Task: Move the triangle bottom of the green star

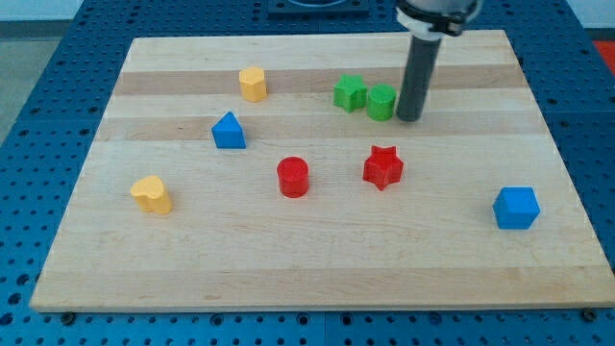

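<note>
In the camera view, a wooden board is seen on a blue perforated table, with eight blocks spread over it. No jaws are carried by this arm, so nothing is gripped or released: only a straight dark rod is fitted, and my tip is set down on the far right part of the board, just beside the right side of the green cylinder, possibly touching it; contact cannot be told for certain. The green star is found immediately left of that cylinder, the two green blocks being close together or touching. The blue triangle, the task's thing, is placed well to the left of my tip and slightly nearer, with both green blocks lying between it and the rod. The goal spot, the bare wood just near of the green star, is judged to lie to the right of the triangle, so a push toward the right is called for, and the tip must first be carried around to the triangle's left side. The red cylinder and red star are seen nearer, below that path.
</note>
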Controlling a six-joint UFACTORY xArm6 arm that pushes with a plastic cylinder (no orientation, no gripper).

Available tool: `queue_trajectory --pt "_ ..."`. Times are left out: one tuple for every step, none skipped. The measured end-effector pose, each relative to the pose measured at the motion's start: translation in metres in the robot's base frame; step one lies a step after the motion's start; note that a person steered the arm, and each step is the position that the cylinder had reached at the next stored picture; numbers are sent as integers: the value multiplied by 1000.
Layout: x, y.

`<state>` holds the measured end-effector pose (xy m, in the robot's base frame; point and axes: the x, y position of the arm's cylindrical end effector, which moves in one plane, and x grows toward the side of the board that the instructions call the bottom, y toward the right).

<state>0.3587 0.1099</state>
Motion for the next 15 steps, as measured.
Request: queue_trajectory --pt "-23 -13" --pt "-14 12" --pt "33 8" --pt "69 -56" --pt "87 -133" --pt "100 -230" --pt "105 -296" --pt "77 -295" --pt "55 -229" --pt "47 -166" --pt "69 -192" --pt "79 -276" --pt "48 -307" --pt "32 -256" --pt "32 -179"
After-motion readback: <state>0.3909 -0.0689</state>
